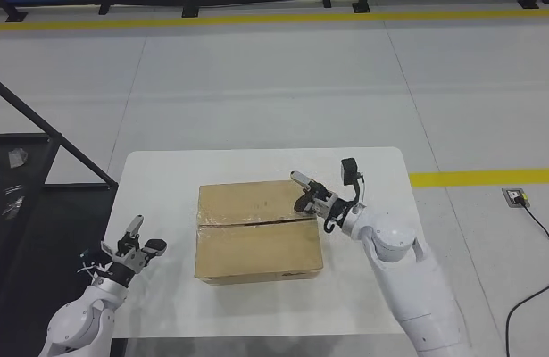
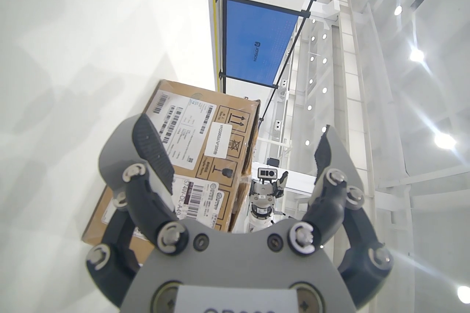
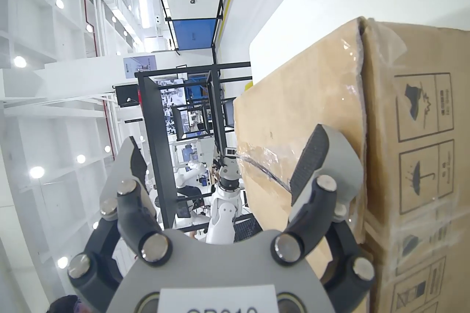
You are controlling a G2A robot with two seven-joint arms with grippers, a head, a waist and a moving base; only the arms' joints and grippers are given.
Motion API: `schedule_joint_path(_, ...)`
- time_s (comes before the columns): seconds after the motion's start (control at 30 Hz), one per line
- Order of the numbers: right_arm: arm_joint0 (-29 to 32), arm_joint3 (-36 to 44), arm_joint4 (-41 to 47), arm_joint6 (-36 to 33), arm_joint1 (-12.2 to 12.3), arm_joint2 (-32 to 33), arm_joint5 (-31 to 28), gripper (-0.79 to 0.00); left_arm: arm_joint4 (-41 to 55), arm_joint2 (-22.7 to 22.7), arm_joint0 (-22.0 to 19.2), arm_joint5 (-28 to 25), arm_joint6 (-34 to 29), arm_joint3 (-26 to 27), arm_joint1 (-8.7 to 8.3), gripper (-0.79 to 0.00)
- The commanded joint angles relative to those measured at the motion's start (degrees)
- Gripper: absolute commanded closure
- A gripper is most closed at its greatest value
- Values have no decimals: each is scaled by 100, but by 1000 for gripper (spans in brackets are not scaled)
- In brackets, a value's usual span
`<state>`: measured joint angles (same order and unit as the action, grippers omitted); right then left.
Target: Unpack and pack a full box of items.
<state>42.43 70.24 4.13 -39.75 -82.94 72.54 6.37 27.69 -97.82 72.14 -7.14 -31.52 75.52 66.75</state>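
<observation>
1. The left gripper (image 1: 142,234) hovers over the near left part of the white table (image 1: 167,183), well apart from the box, with its jaws spread wide and nothing between them; in its own wrist view the ribbed pads (image 2: 152,149) stand far apart
2. The cardboard box (image 1: 256,230) sits in the middle of the table, closed, with its two top flaps meeting at a centre seam covered by clear tape
3. The side of the box facing the left gripper carries white barcode labels (image 2: 183,131) and printed handling marks
4. The right gripper (image 1: 307,189) is at the box's far right top corner, close to the end of the taped seam, jaws wide and holding nothing
5. In the right wrist view one finger (image 3: 315,160) lies over the box top just beside the seam, but I cannot tell whether it touches the cardboard
6. Beyond the table lies grey floor with a yellow line (image 1: 479,177) on the right, a floor socket (image 1: 515,196) with a black cable, and a black metal frame (image 1: 42,134) to the left
</observation>
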Motion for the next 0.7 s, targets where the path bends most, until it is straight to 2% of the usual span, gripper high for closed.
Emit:
schedule_joint_path(0.0,-132,-215,57,21,-31,-140,-25,-785,2,-8,14,-16,-5,9,-4,-785)
schedule_joint_path(0.3,-642,-968,276,131,-223,-805,-367,-785,33,-50,61,-27,-42,-27,-24,-785)
schedule_joint_path(0.67,-1106,-1542,685,-512,-524,-1686,-726,-785,59,-64,47,-25,-90,-69,-44,-785)
